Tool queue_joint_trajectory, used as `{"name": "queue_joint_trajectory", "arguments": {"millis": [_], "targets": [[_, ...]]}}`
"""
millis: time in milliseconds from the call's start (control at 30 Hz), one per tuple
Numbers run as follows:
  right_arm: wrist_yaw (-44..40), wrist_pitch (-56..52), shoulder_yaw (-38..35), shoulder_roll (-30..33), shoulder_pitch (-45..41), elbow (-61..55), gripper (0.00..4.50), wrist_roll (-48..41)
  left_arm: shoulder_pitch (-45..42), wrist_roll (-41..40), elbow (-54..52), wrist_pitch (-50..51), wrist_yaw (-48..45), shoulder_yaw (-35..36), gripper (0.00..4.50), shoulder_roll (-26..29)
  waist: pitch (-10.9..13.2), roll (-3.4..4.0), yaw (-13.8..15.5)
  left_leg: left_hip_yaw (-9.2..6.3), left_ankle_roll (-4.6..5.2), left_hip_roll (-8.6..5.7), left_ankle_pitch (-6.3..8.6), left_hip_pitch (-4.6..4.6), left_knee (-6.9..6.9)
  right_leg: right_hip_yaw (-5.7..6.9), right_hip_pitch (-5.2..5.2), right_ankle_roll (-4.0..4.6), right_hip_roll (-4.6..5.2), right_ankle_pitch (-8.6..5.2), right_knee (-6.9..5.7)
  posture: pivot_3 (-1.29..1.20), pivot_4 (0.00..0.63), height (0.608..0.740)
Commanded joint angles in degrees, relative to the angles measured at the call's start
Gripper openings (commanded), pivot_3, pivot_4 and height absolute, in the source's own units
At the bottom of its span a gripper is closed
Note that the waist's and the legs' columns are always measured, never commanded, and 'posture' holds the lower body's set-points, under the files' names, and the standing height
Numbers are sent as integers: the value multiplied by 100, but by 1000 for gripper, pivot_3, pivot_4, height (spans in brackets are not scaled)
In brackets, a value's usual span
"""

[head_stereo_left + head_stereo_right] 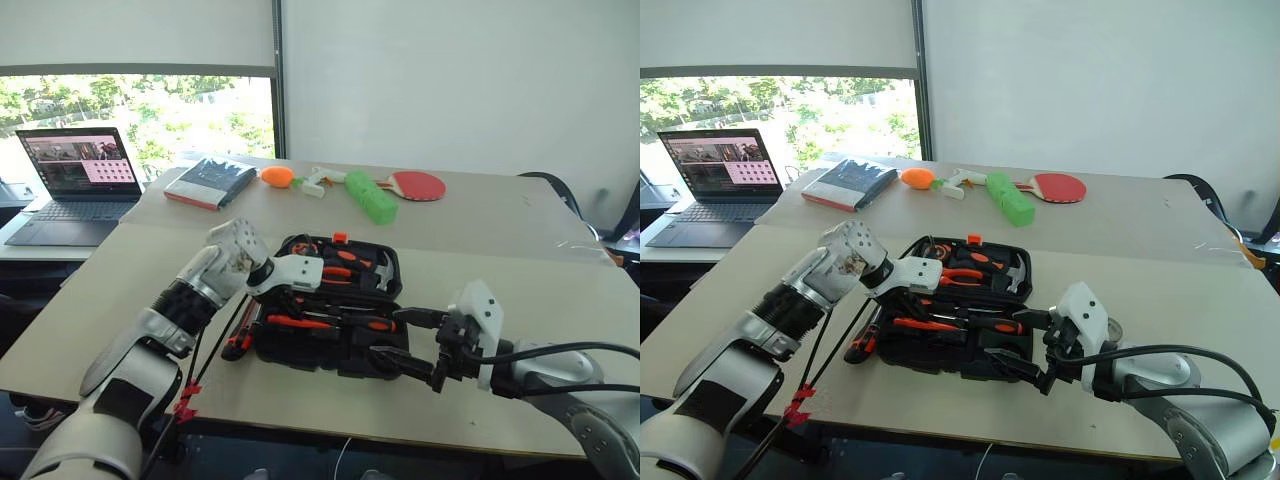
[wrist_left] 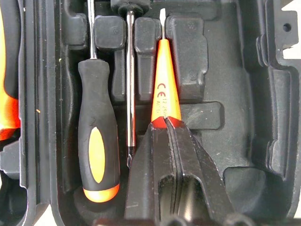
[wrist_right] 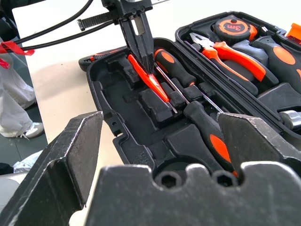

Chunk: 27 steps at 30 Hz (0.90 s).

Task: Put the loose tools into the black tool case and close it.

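Red screwdriver (image 2: 165,82) under shut, empty left gripper (image 3: 140,44), in recess in open black tool case (image 1: 375,358) on table (image 1: 520,290). Right gripper (image 1: 395,340) spread wide, near case edge, empty.

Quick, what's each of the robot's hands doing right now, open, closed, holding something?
Left hand: closed, holding nothing, on top of the short red screwdriver in the open black tool case.
Right hand: open, holding nothing.

case (image 1: 330,335): black, open, on table | red screwdriver (image 2: 164,89): in recess
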State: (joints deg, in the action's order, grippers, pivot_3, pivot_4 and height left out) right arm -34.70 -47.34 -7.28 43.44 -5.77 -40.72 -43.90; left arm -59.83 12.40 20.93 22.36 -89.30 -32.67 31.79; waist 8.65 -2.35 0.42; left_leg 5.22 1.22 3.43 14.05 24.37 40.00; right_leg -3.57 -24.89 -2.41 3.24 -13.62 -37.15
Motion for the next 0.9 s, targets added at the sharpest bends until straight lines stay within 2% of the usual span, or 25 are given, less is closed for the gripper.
{"name": "queue_joint_trajectory", "arguments": {"millis": [33,400,900], "targets": [[5,153,-83,-39,-50,-32,4500,17,134,114,-191,-82,32,-90,41,73,0,0,7,0,0,0,0,0,1,0,2,0,0,0,0,0,150,736],[-59,167,-75,-32,-81,21,4500,43,-232,47,215,13,48,147,41,34,0,0,10,0,0,-1,0,-6,3,0,8,0,1,0,-1,0,150,736],[-67,208,21,-97,-166,86,4500,123,305,138,-133,-19,207,73,41,150,-2,2,9,0,0,0,0,-25,1,0,29,0,1,0,2,0,150,736]]}}
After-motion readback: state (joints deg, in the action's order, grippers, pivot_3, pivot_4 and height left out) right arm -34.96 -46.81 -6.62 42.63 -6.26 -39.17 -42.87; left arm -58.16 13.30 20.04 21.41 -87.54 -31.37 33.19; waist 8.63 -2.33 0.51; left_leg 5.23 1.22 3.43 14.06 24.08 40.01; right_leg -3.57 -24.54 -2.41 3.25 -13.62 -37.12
